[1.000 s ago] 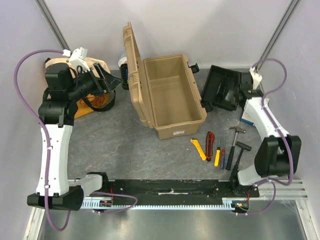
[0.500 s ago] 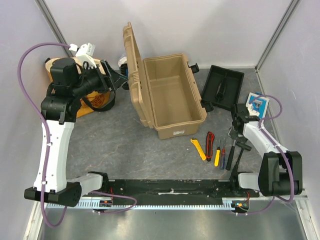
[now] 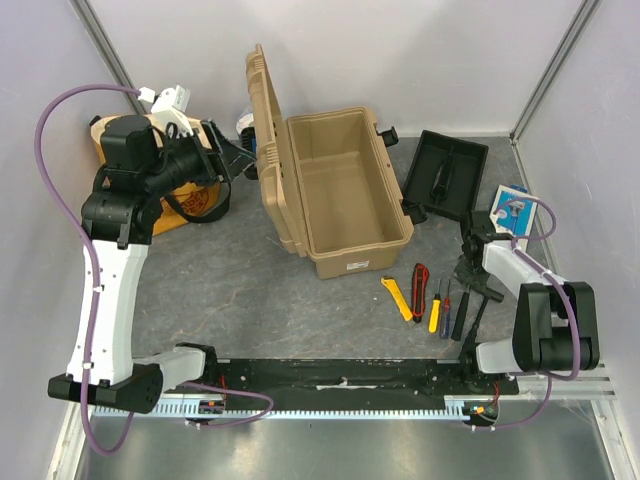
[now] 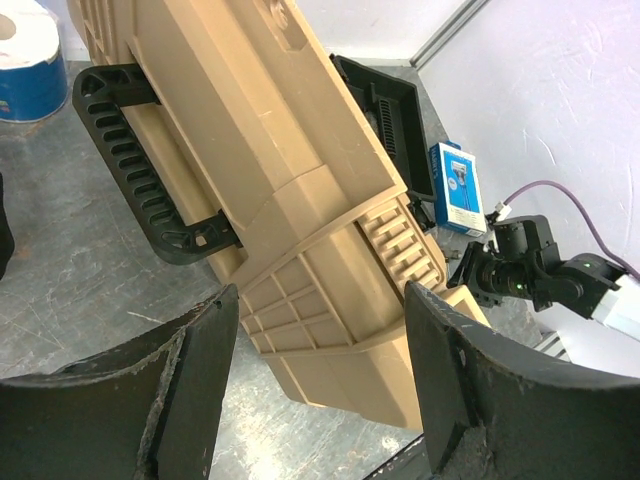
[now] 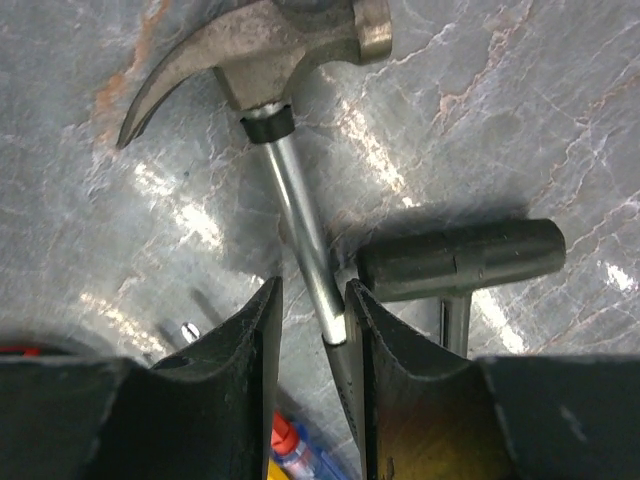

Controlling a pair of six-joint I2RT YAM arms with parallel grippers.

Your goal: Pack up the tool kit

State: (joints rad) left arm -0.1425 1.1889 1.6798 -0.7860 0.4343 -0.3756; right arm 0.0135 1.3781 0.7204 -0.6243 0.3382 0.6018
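Observation:
The tan toolbox (image 3: 365, 262) stands open at mid-table, its lid (image 4: 270, 150) upright with the black handle (image 4: 140, 170) on its outside. Its black tray (image 3: 447, 175) lies to the right. Near the front lie a yellow cutter (image 3: 398, 298), a red cutter (image 3: 421, 277), screwdrivers (image 3: 436, 310) and a black mallet (image 3: 480, 300). My right gripper (image 5: 312, 300) is down over the claw hammer (image 5: 270, 50). Its jaws straddle the steel shaft, the right finger touching it and a gap on the left. My left gripper (image 4: 320, 330) hangs open behind the lid, holding nothing.
A yellow cloth bag (image 3: 185, 195) sits under the left arm at the back left. A white-and-blue roll (image 4: 30, 60) stands behind the lid. A blue-white packet (image 3: 512, 208) lies right of the tray. Slanted frame posts and walls bound both sides.
My right arm has come down from beside the tray to the hammers, and its jaws have narrowed around the claw hammer's shaft. The left arm shifted slightly, then held still.

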